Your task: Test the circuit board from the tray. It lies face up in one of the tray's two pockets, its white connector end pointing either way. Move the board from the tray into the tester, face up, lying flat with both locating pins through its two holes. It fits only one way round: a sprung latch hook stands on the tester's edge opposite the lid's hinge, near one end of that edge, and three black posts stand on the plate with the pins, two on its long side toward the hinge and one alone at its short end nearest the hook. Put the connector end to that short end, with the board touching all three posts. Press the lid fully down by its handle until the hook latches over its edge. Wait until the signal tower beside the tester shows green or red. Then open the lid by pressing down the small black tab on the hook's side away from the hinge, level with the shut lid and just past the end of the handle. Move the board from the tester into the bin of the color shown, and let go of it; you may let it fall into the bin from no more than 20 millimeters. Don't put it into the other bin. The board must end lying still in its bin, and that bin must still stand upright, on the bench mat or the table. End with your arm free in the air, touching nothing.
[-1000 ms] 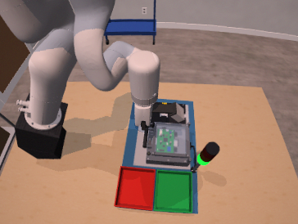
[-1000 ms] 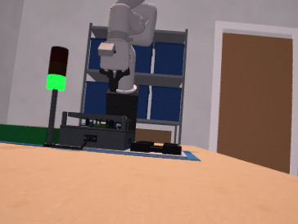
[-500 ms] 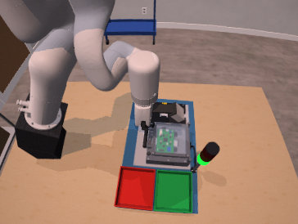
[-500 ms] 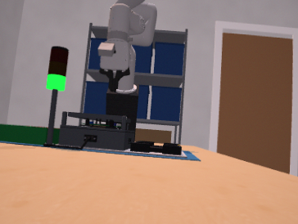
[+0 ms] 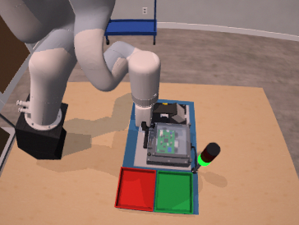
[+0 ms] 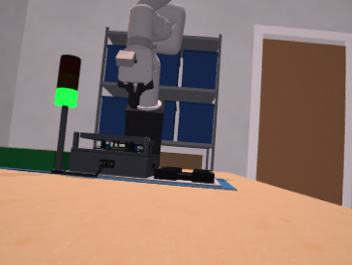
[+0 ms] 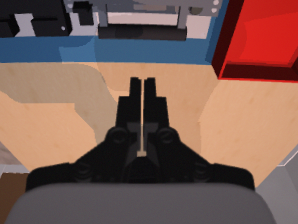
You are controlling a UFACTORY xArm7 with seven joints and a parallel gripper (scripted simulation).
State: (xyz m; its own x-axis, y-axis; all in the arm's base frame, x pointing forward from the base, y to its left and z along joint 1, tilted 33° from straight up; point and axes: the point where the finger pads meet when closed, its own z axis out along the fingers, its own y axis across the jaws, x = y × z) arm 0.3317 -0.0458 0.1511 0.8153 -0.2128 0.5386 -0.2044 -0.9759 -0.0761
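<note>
The green circuit board (image 5: 167, 140) lies inside the dark tester (image 5: 169, 144), under its see-through lid, which lies down flat. The signal tower (image 5: 207, 155) beside the tester shows green, as the exterior view (image 6: 67, 97) also shows. My gripper (image 5: 144, 136) (image 6: 137, 99) is shut and empty. It hangs in the air beside the tester's left side. In the wrist view the shut fingers point down over bare table, just off the blue mat, with the tester's side (image 7: 142, 22) ahead. The black tray (image 5: 169, 111) stands behind the tester.
The red bin (image 5: 136, 189) and the green bin (image 5: 174, 191) stand side by side in front of the tester; the red one shows in the wrist view (image 7: 260, 35). The arm's base (image 5: 41, 131) stands at the left. A shelf (image 6: 160, 92) stands behind.
</note>
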